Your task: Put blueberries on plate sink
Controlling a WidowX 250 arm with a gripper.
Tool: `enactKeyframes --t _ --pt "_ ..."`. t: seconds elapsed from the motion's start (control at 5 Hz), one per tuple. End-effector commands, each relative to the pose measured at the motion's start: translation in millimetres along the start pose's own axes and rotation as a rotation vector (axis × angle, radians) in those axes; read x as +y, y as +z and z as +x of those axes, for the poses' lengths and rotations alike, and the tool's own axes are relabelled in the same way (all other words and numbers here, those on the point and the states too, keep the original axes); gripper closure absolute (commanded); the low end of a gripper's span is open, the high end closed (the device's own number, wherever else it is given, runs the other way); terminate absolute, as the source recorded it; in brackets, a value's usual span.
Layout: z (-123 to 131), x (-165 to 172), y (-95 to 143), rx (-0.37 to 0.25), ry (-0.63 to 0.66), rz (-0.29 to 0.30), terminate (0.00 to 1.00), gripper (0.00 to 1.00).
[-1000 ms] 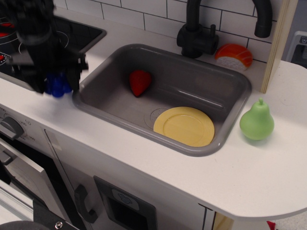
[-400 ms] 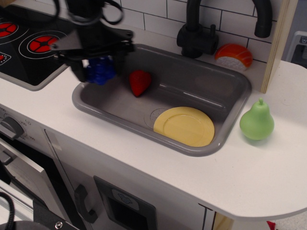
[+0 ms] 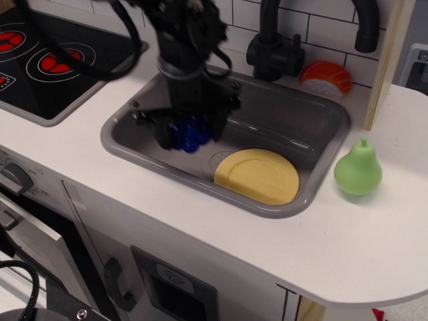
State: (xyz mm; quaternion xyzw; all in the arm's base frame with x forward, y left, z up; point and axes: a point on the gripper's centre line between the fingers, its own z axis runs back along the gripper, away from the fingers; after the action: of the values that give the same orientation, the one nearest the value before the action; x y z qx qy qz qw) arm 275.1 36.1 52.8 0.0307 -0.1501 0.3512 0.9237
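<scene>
My black gripper (image 3: pixel 190 134) is shut on the blueberries (image 3: pixel 188 133), a glossy dark-blue cluster, and holds them above the left half of the grey sink (image 3: pixel 321 100). The pale-yellow plate (image 3: pixel 257 176) lies flat at the sink's front right, to the right of the gripper and apart from it. The arm hides the sink's back-left part.
A black stovetop (image 3: pixel 47 63) with red rings is at the left. A black faucet (image 3: pixel 274 47) stands behind the sink. An orange-and-white sushi piece (image 3: pixel 326 79) lies at the back right. A green pear (image 3: pixel 358 169) stands on the white counter (image 3: pixel 348 247) right of the sink.
My gripper has carried the blueberries to the right, from over the counter left of the sink to above the sink's left half. The red strawberry is now hidden behind the arm.
</scene>
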Motion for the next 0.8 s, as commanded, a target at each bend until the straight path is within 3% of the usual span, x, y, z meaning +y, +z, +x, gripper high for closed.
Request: enactKeyframes --t 0.0,0.6 --pt "-18 -38 -12 0.0 -0.017 -0.059 0.0 1.0" --pt "-20 -64 -31 -0.015 -0.002 -0.043 0.0 1.0"
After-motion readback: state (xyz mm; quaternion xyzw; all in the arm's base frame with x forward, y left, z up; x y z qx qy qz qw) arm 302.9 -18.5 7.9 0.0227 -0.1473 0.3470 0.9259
